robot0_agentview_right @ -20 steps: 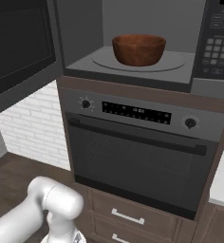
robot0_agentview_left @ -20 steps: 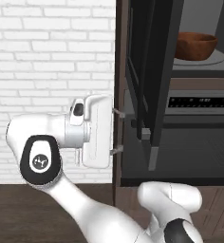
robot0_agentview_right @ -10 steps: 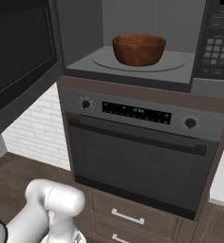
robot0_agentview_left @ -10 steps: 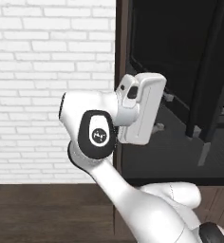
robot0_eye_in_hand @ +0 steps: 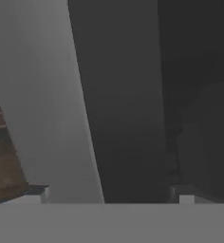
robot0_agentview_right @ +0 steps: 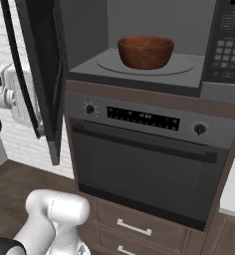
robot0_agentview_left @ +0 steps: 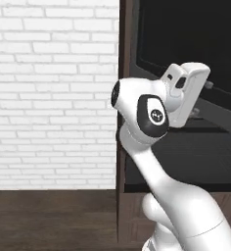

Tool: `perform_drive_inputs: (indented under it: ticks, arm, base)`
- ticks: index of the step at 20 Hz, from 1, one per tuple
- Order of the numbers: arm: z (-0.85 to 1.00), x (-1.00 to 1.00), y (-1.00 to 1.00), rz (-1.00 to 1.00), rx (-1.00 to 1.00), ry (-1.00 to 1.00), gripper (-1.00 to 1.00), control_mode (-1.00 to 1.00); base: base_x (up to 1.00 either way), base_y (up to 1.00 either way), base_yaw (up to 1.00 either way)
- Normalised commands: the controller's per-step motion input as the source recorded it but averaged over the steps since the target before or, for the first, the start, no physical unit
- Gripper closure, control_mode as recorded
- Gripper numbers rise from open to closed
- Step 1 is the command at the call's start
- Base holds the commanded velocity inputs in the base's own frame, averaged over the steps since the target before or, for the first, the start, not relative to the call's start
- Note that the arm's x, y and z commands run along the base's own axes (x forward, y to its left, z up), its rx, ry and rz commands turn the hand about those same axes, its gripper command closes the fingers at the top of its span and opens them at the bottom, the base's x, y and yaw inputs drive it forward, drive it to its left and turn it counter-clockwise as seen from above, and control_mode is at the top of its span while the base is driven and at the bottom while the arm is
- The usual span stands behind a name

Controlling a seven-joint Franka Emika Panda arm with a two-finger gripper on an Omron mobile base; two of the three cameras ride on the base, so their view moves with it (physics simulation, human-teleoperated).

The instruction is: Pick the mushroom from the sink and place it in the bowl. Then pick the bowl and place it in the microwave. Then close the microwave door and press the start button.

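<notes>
Microwave fills top of right base frame, cavity exposed. Microwave door swung out at upper left, still well short of the cabinet front, lower edge hanging past the oven's control strip. Bowl sits centred on the turntable inside, walls apart from it all round. Gripper at centre right of left base frame, against door's outer face; fingers spread wide, nothing between them.

wall: white brick | floor: dark wood | oven, drawers, possibly wood
</notes>
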Motion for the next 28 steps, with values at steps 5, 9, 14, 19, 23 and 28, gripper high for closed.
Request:
perform_drive_inputs:
  ticks: [5,9,14,19,23,28]
  arm:
    - [0.04,0.96,-1.00,0.02,0.01,-0.07,-1.00,-1.00]
    - [-0.01,1.00,-0.99,0.07,0.02,0.00,-1.00,-1.00]
    - [-0.23,1.00,-0.53,0.12,0.00,0.00,-1.00,-1.00]
    - [-0.09,1.00,-0.25,0.05,0.00,0.02,-1.00,-1.00]
    - [-0.01,1.00,-0.33,0.04,0.00,0.07,-1.00,-1.00]
    - [0.00,0.93,-0.52,0.16,0.04,0.01,-1.00,-1.00]
  base:
    - [0.00,0.00,0.00]
    - [0.00,0.00,0.00]
    - [0.00,0.00,0.00]
    - [0.00,0.00,0.00]
    - [0.00,0.00,0.00]
    - [0.00,0.00,0.00]
